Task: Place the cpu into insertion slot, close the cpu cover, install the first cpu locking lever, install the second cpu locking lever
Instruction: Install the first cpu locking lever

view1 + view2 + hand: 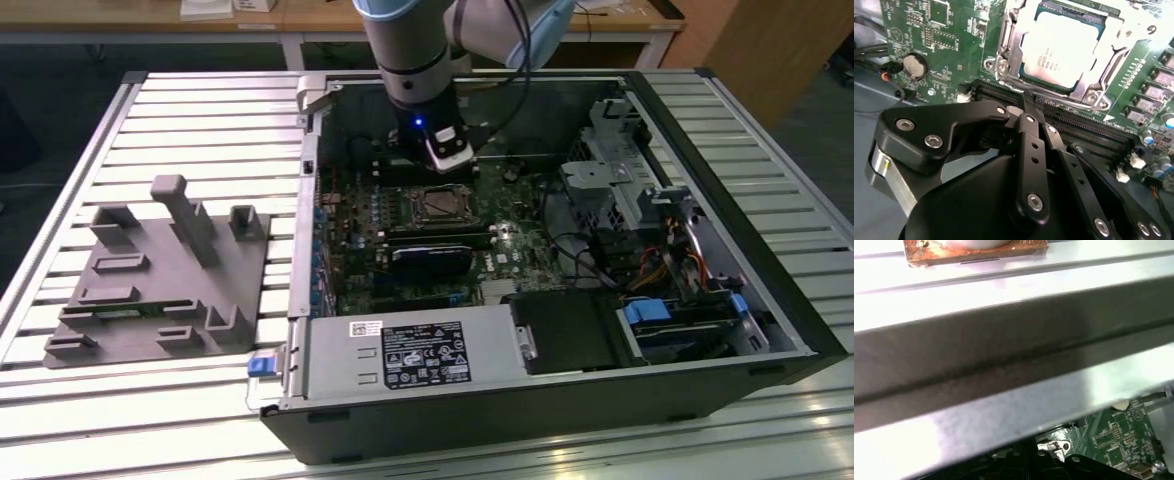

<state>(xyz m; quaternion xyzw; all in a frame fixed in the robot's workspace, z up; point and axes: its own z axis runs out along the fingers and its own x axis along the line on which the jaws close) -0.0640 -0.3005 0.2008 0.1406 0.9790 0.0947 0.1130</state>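
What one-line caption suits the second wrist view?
The gripper poised beside the cpu, seated in the insertion slot under the cpu cover.

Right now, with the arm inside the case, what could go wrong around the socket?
The cpu already sits under the cpu cover; the gripper hovers close to the socket's edge, so a skewed push might scrape the frame. The long memory slots lie right beside the fingertips and could be bumped.
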